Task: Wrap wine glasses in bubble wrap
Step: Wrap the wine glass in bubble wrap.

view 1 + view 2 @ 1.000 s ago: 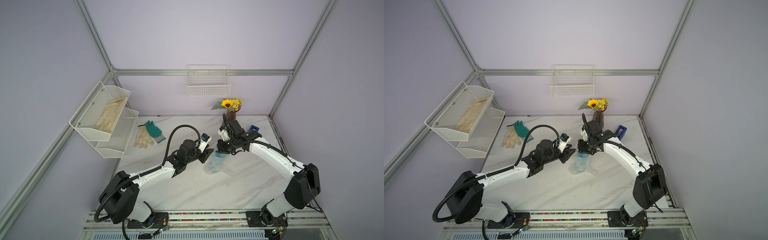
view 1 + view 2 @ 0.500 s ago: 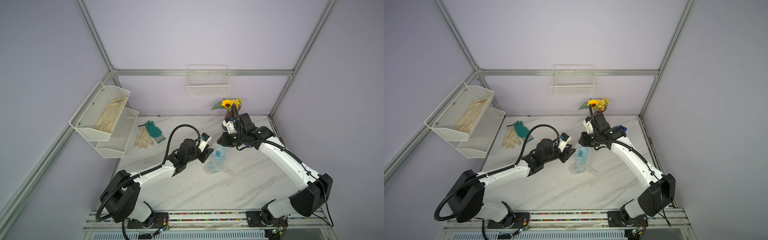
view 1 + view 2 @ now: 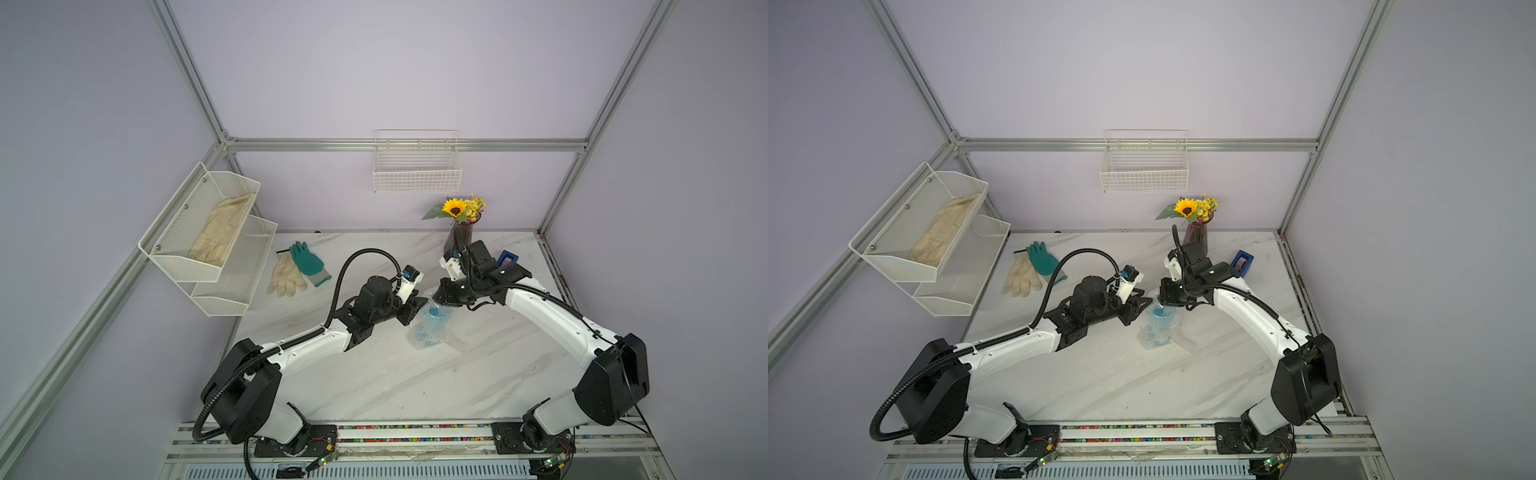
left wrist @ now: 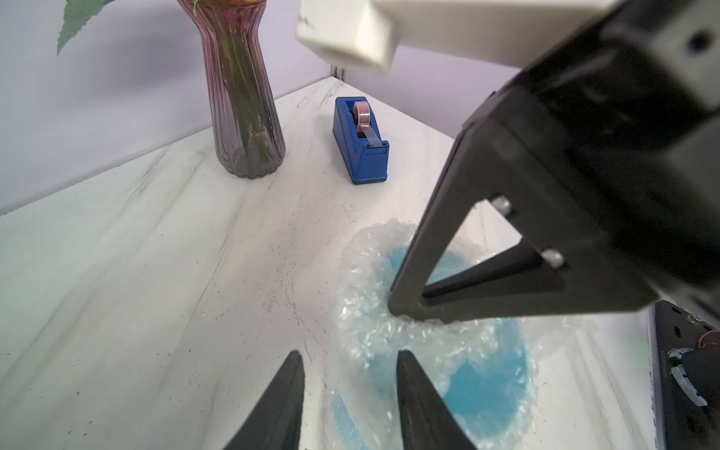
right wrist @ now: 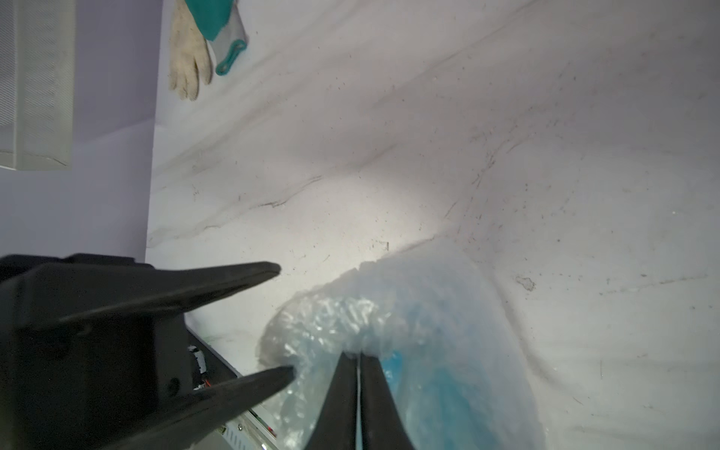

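The light-blue wine glass [image 3: 434,311] stands mid-table inside a tube of clear bubble wrap [image 3: 430,334], seen in both top views [image 3: 1158,332]. My right gripper [image 5: 357,355] is shut on the wrap's upper edge [image 5: 343,315], above the glass's mouth [image 4: 487,389]. It shows in a top view as the right gripper [image 3: 437,297]. My left gripper [image 4: 349,354] is open beside the wrap. One of its fingertips [image 5: 288,372] touches the wrap's side and the other stands clear of it. The glass's stem and foot are blurred behind the film.
A purple vase with sunflowers [image 3: 461,237] and a blue tape dispenser [image 3: 508,258] stand just behind the right arm. Gloves [image 3: 297,270] lie at the back left. White mesh shelves [image 3: 208,232] hang on the left wall, and a wire basket [image 3: 417,174] on the back wall.
The right gripper drew back toward the vase, then returned to the wrap's top edge and closed on it. The left arm has stayed where it was.
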